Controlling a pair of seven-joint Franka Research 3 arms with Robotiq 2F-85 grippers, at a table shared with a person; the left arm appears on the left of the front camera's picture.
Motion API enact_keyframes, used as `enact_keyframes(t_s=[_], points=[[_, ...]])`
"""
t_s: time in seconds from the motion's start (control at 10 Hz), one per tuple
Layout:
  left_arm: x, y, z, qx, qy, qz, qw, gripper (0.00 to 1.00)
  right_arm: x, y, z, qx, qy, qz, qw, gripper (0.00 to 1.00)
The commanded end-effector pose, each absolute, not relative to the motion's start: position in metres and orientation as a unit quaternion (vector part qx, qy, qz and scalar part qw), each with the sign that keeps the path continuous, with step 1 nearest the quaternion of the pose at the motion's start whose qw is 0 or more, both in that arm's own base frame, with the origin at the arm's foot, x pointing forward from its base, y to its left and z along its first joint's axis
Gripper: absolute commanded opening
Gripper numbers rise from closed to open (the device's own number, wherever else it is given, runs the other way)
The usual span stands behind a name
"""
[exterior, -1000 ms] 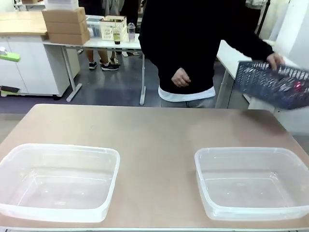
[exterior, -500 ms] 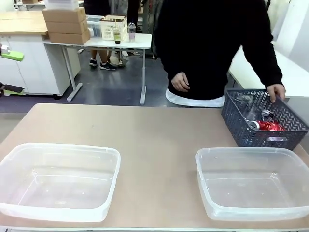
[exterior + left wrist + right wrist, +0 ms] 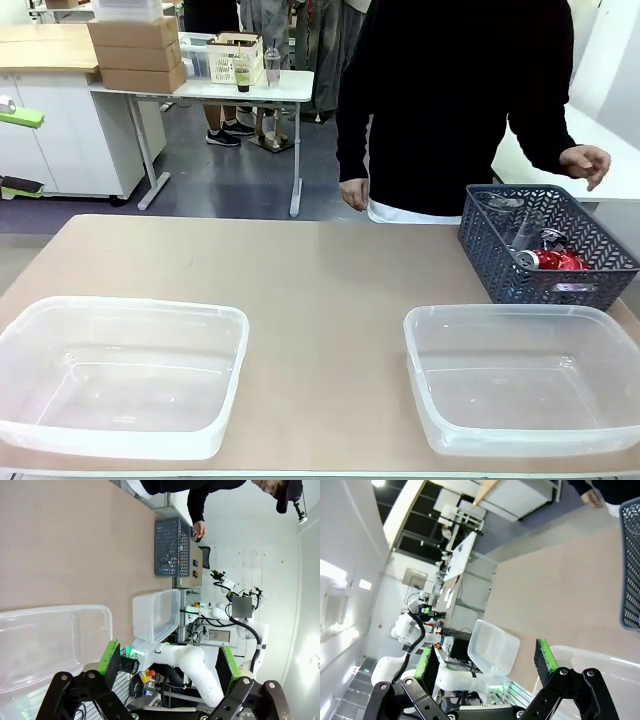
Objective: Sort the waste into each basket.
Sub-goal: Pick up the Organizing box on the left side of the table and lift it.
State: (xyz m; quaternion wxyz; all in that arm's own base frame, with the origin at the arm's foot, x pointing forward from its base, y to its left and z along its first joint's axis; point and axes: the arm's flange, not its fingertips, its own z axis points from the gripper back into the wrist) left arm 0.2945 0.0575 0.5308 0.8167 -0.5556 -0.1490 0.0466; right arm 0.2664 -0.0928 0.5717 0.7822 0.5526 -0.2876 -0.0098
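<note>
With left tool (image 3: 168, 660) and right tool (image 3: 485, 659) spread, a red can (image 3: 555, 261) lies half-hidden in the lattice basket (image 3: 497, 268).

We identify the left jaws by black linkage bars with round pivot screws and green pads (image 3: 108, 656). The right jaws carry matching black bars and green pads (image 3: 546, 655). The right arm (image 3: 195, 667) has white rounded links. The person (image 3: 450, 90) wears a black long-sleeved top over a white hem (image 3: 395, 212).
</note>
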Motion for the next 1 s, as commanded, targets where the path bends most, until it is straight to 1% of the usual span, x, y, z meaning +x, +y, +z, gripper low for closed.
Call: enact_keyframes(t_s=[0.0,0.1,0.2,0.4,0.5,0.6,0.7,0.8,0.9], points=[[0.294,0.058,0.53,-0.556,-0.149,0.047,0.816,1.0,0.27,-0.092,0.574,0.555,-0.299,0.003,0.776,1.0],[0.294,0.058,0.531,-0.526,-0.143,0.023,0.838,1.0,0.266,-0.093,0.572,0.553,-0.288,-0.01,0.782,1.0],[0.295,0.066,0.535,-0.489,-0.14,0.01,0.861,1.0,0.278,-0.059,0.581,0.546,-0.255,0.022,0.798,1.0],[0.289,0.085,0.546,-0.396,-0.146,-0.027,0.906,1.0,0.305,0.023,0.596,0.516,-0.19,0.081,0.831,1.0],[0.283,0.092,0.549,-0.324,-0.151,-0.061,0.932,1.0,0.316,0.069,0.598,0.509,-0.161,0.121,0.837,1.0],[0.277,0.099,0.545,-0.266,-0.133,-0.085,0.951,1.0,0.324,0.125,0.591,0.477,-0.136,0.147,0.856,1.0],[0.27,0.101,0.537,-0.214,-0.11,-0.091,0.966,1.0,0.324,0.178,0.581,0.461,-0.093,0.188,0.862,1.0],[0.261,0.098,0.526,-0.213,-0.075,-0.116,0.967,1.0,0.317,0.229,0.568,0.433,-0.065,0.225,0.87,1.0],[0.254,0.096,0.515,-0.208,-0.062,-0.112,0.97,1.0,0.305,0.275,0.551,0.4,-0.044,0.261,0.878,1.0]])
